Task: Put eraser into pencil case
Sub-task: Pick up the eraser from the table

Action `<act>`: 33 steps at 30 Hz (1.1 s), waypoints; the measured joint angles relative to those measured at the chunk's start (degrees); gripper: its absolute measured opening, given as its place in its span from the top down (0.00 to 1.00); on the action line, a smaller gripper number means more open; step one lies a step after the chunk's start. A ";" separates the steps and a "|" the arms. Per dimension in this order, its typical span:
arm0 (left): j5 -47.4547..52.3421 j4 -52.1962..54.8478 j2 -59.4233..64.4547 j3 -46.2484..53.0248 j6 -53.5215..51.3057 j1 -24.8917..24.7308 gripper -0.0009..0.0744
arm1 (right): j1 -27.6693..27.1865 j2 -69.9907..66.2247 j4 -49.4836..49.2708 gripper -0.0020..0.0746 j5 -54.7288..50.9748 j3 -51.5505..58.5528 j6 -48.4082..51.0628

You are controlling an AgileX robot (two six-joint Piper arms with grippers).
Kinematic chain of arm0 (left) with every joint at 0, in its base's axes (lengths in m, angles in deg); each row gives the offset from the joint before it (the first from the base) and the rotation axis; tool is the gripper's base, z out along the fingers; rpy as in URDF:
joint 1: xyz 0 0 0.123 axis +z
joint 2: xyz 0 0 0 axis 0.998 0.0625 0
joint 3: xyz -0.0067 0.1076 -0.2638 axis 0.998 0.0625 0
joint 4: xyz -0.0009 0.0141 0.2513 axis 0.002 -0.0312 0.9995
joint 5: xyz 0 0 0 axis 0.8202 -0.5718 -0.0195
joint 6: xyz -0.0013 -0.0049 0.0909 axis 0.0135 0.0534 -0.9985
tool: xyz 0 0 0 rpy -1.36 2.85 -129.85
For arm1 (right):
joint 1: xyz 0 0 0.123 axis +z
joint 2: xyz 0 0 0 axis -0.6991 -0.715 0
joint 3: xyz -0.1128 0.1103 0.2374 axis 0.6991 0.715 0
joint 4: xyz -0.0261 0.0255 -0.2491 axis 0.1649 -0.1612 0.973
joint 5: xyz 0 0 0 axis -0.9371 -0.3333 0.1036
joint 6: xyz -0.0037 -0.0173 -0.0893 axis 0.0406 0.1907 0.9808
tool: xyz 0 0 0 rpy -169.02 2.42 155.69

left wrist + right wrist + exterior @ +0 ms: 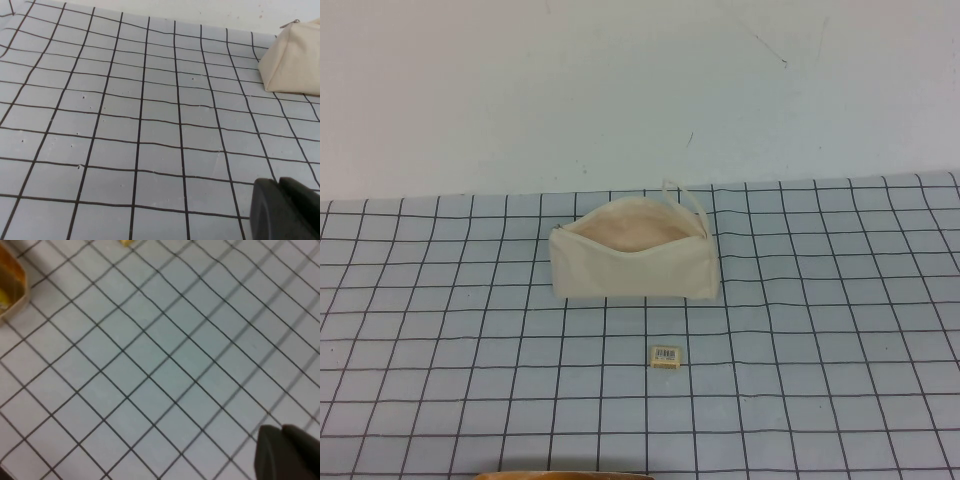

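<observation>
Eraser (665, 357) and pencil case (634, 262) both sit near the middle of the gridded table (840, 330), the small yellow block lying just on the robot's side of the pouch, apart from it and slightly toward the right. Its long axis runs left to right, with the barcode label facing up. The pouch mouth gapes upward, showing the pinkish lining, and its loop strap (688, 196) hangs at the far right end.

Neither arm appears in the high view, so both are held back off the work area. The left gripper (287, 210) shows only as a dark corner in its wrist view, above bare grid, with one end of the pencil case (295, 60) some way ahead; whether its fingers are open or closed cannot be told. The right gripper (287, 452) is likewise a dark edge over empty squares, its fingers' state not readable, with a blurred yellow speck at the far edge that may be the eraser.

Because the block lies a little right of centre, the right arm looks marginally better placed, though the margin is slight.
</observation>
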 joint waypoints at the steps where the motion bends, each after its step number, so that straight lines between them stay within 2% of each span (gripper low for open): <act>1: 0.00 0.00 0.00 0.00 0.00 0.00 0.99 | 0.53 -2.40 -0.68 0.98 -0.25 -1.30 1.71; 2: 0.00 0.00 0.00 0.00 0.00 0.00 0.99 | 1.24 -4.76 -1.20 0.98 -0.38 -2.25 2.89; 3: 0.00 0.00 0.00 0.00 0.00 0.00 0.99 | 4.16 -9.40 -1.45 0.98 -0.52 -4.35 4.87; 12: 0.00 0.00 0.00 0.00 0.00 0.00 0.99 | 21.04 -28.03 4.71 0.98 -0.62 -14.13 5.60; 25: 0.00 0.00 0.00 0.00 0.00 0.00 0.99 | 33.66 -50.99 9.69 0.97 -0.81 -32.45 5.73; 27: 0.00 0.00 0.00 0.00 0.00 0.00 0.99 | 35.01 -54.45 10.22 0.92 -0.96 -35.43 5.77; 29: 0.00 0.00 0.00 0.00 0.00 0.00 0.99 | 35.90 -57.62 10.27 0.82 -1.19 -38.13 5.77; 33: 0.00 -0.09 0.00 0.00 0.00 0.00 0.99 | 36.79 -64.26 10.36 0.44 -1.19 -43.35 5.77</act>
